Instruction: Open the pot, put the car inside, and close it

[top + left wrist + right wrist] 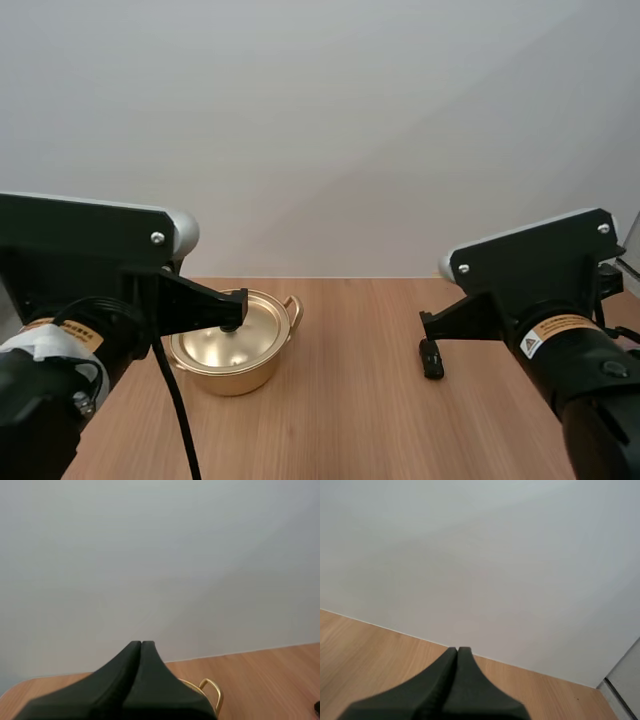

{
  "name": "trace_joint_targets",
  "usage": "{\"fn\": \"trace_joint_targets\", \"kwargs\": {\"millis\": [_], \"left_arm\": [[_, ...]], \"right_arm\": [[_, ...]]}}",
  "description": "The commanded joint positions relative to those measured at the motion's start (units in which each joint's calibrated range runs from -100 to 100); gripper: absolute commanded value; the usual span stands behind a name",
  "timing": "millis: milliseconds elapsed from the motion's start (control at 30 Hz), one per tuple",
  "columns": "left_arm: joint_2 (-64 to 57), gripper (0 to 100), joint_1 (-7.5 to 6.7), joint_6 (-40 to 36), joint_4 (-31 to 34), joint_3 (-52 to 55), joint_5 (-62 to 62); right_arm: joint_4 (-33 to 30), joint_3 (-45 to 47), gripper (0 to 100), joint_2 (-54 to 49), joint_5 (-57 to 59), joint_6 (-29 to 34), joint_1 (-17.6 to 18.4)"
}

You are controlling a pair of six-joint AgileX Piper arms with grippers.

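Seeing gold pot (232, 372) sitting at left-centre of wooden table (340, 420), lid (255, 335) lying closed on it. Seeing small black car (431, 358) lying on bare wood right of centre, well apart from pot, too small for detail. Hovering left gripper (236, 310) over left part of lid, fingers clenched together on nothing; not touching lid. In left wrist view, showing left gripper (141, 643) as one dark wedge pointing at far wall, gold pot handle (212, 689) peeking out just beyond it. Hovering right gripper (424, 322) well above and slightly far of car, not gripping it. In right wrist view, showing right gripper (457, 649) pressed shut and empty, over bare tabletop.
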Motion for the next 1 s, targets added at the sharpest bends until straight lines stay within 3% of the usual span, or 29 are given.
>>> {"fn": "trace_joint_targets", "kwargs": {"millis": [0,233,500,833,967], "left_arm": [[1.9,0,0.01,1.5,-0.2,-0.8,4.4],[9.3,0,0.01,5.9,-3.0,-5.7,15.2],[22.3,0,1.10,9.1,-4.4,-17.3,33.4],[39.5,0,1.10,12.9,-3.8,-32.1,49.3],[46.2,0,1.10,14.1,-2.7,-34.9,49.3]], "right_arm": [[4.6,-10.2,0,0.0,19.0,0.2,0.0],[6.5,-14.3,0,0.1,27.8,-5.1,0.0],[18.4,-14.3,0,0.1,41.9,-13.1,-0.1],[18.2,-14.3,0,0.1,47.2,-13.3,-0.4],[18.2,-14.1,0,0.1,47.6,-13.3,-0.4]]}}
